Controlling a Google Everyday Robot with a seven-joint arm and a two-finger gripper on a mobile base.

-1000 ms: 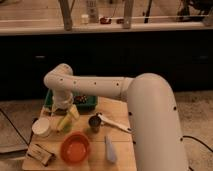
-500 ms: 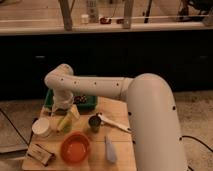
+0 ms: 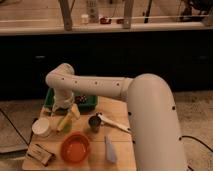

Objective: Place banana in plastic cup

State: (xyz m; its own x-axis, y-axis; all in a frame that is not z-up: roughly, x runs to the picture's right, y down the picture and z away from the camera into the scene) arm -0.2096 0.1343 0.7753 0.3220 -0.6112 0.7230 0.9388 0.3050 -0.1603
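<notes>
The yellow banana (image 3: 68,118) lies slanted on the wooden table, its upper end right under my gripper (image 3: 63,106). Its lower end sits at the light-green plastic cup (image 3: 66,127), which is mostly hidden by the banana. I cannot tell whether the banana is inside the cup or only lying against it. My gripper hangs from the white arm (image 3: 100,87) above the table's back left, just in front of the green tray.
A green tray (image 3: 85,102) stands at the back. A white round container (image 3: 41,127) is left of the cup and an orange bowl (image 3: 75,147) is in front. A dark metal cup (image 3: 94,123), a white utensil (image 3: 116,125), a pale bottle (image 3: 110,149) and a brown packet (image 3: 40,153) also lie on the table (image 3: 92,162).
</notes>
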